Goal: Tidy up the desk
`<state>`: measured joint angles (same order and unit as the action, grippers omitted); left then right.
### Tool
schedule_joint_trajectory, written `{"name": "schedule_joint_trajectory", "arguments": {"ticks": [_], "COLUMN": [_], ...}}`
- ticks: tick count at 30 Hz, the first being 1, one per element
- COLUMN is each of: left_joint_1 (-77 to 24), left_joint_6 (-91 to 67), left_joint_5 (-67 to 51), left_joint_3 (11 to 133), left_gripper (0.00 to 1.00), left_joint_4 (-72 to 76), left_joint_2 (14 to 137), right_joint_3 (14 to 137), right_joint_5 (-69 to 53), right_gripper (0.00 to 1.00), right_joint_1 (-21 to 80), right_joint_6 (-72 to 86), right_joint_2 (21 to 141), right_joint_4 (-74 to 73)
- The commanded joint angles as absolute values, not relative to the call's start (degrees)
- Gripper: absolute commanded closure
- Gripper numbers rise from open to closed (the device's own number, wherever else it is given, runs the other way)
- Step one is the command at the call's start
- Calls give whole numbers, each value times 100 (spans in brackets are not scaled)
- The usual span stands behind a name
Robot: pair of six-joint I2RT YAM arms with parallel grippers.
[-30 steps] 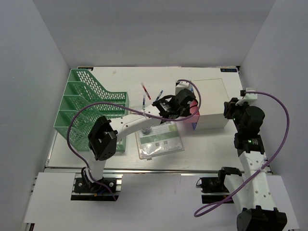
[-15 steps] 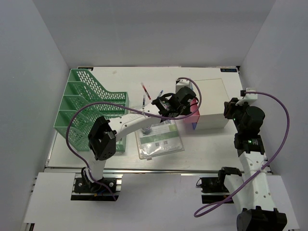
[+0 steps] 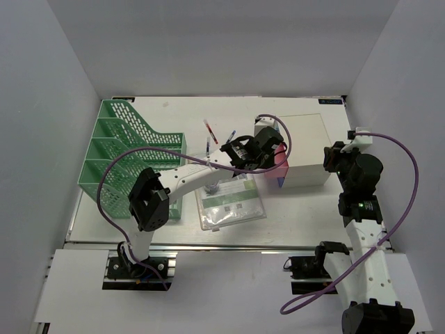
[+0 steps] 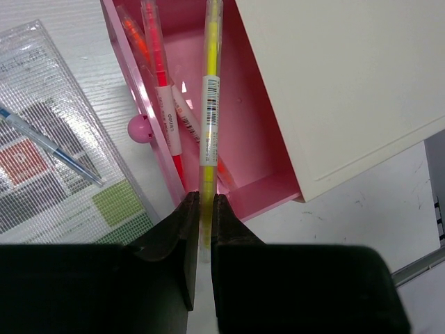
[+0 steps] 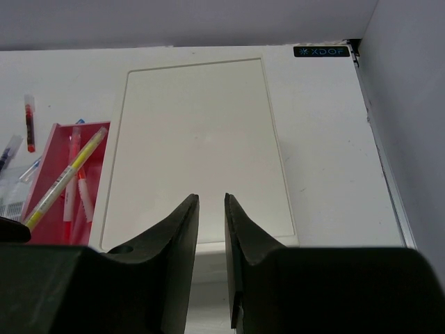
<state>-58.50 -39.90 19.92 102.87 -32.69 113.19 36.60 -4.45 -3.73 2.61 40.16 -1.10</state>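
Observation:
My left gripper is shut on the near end of a yellow highlighter, whose far end points into the open pink drawer of the white box. Red and pink pens lie in that drawer. From above, the left gripper hangs over the drawer on the white desk. My right gripper stands open with nothing between its fingers, above the near edge of the white box; the yellow highlighter shows at its left.
A green mesh file rack stands at the left. A clear mesh pouch lies in the middle with a blue pen on it. Loose pens lie behind the left arm. Grey walls close in three sides.
The left gripper has hardly moved over the pink drawer, still holding the highlighter. The right arm has not moved.

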Motion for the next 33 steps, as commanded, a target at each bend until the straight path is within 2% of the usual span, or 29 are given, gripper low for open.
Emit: {"name": "schedule_joint_trajectory", "arguments": {"ticks": [1, 7, 15, 25, 33], "left_joint_1": [-5862, -5810, -5810, -5810, -5810], "left_joint_6": [-3981, -3929, -3753, -3762, -3525], "left_joint_5": [1986, 1934, 1863, 1811, 1846], "left_joint_3": [10529, 10581, 11635, 11303, 11558], "left_gripper": [93, 90, 86, 86, 85], "left_joint_4": [-3454, -3471, -4034, -4095, -4473], "left_joint_2": [11303, 11381, 11891, 11672, 11558], "right_joint_3": [3647, 3647, 3639, 3639, 3630], "right_joint_5": [-369, -360, -352, -352, -360], "right_gripper": [73, 73, 73, 73, 73], "right_joint_1": [-378, -369, -378, -378, -369], "right_joint_6": [246, 246, 246, 255, 255], "right_joint_2": [3920, 3920, 3885, 3867, 3867], "right_joint_4": [193, 193, 193, 202, 211]}}
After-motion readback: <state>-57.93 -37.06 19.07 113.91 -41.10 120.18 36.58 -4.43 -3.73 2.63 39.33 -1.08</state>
